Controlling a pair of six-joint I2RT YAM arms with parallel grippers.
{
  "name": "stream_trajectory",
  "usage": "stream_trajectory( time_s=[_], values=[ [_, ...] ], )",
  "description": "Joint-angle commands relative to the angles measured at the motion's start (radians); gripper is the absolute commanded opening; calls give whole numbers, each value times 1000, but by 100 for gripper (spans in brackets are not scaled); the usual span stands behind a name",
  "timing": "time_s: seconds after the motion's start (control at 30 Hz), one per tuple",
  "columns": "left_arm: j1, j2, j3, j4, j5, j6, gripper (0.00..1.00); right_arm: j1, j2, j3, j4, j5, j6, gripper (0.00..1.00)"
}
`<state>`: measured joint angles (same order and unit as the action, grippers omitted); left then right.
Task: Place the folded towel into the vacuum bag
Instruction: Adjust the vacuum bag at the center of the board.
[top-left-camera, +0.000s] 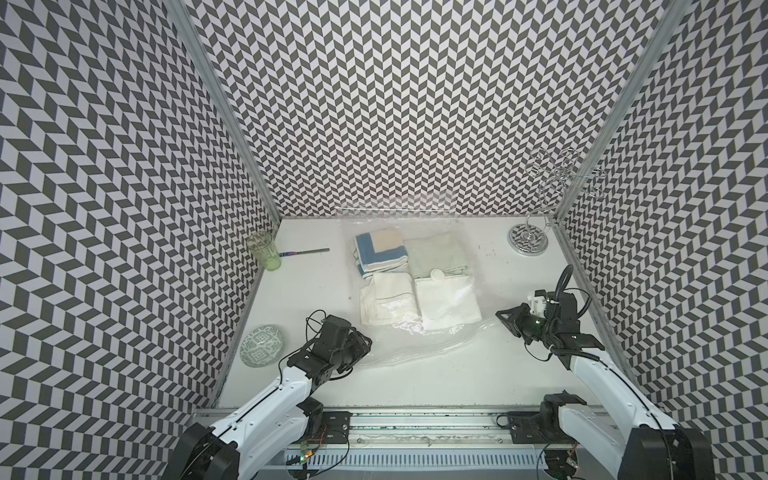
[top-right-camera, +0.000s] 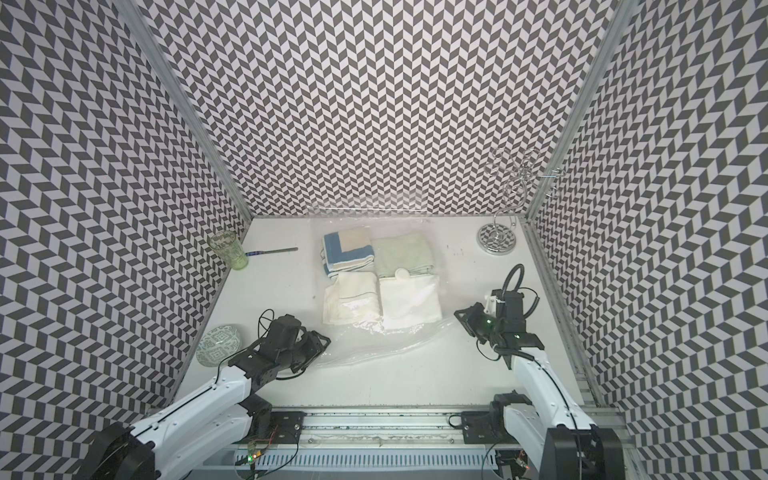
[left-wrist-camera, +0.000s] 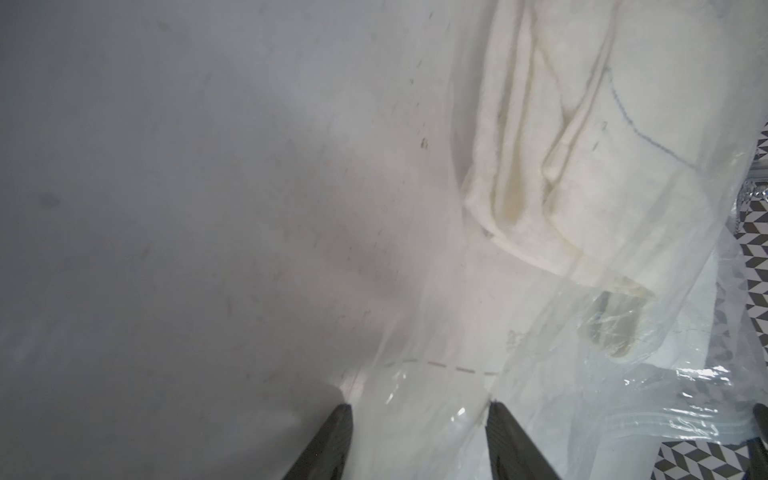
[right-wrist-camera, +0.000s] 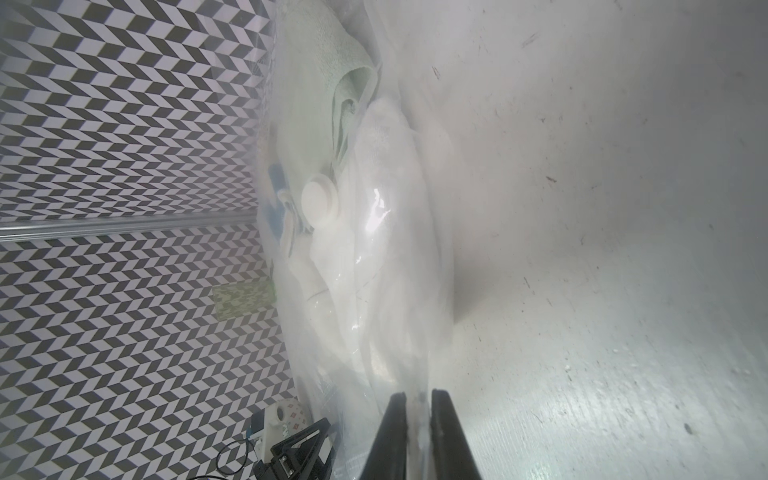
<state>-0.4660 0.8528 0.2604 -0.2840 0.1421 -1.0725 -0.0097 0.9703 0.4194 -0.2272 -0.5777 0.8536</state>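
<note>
Vacuum bag (top-left-camera: 415, 340) spread across the middle of the table (top-left-camera: 415, 386), far edge up against the back wall (top-left-camera: 395, 124), near edge rumpled between the two arms. Under the plastic, four folded towels, two by two: blue-bordered towel (top-left-camera: 380, 253) and pale green towel (top-left-camera: 436, 253) at the back, cream towel (top-left-camera: 388, 305) and white towel (top-left-camera: 446, 303) in front. Round white valve (top-left-camera: 437, 274) sitting right where green meets white.

Left arm (top-left-camera: 270, 390) stretched forward from its base, wrist bent down and turned inward, left gripper (top-left-camera: 365, 341) low at the bag's near-left corner. Fingers (left-wrist-camera: 334, 440) clearly apart in the wrist view, loose plastic lying between them, nothing pinched. Right arm (top-left-camera: 598, 374) reaching forward along the right wall, wrist swung inward, right gripper (top-left-camera: 500, 314) pointing at the bag's near-right edge. Fingers (right-wrist-camera: 395, 436) there nearly together, a thin fold of the vacuum bag clamped in the slit.

Harder to read: left fingertips hidden behind the wrist body in both top views. Clear plastic almost lost against the white table, side edges traceable only by glare. Cream towel's near-left corner, covered or poking out: cannot tell. Both wrist views milky, towels blurred through the film.

Off to the sides, well apart from the bag: green glass (top-left-camera: 264, 251), patterned bowl (top-left-camera: 262, 345), chrome wire stand (top-left-camera: 530, 241).
</note>
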Motion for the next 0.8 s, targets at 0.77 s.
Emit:
stream_trajectory(
  time_s=[0.77],
  values=[
    [380,239,952,-258,380,310,0,-96,236,834,131,-268,188,0]
  ],
)
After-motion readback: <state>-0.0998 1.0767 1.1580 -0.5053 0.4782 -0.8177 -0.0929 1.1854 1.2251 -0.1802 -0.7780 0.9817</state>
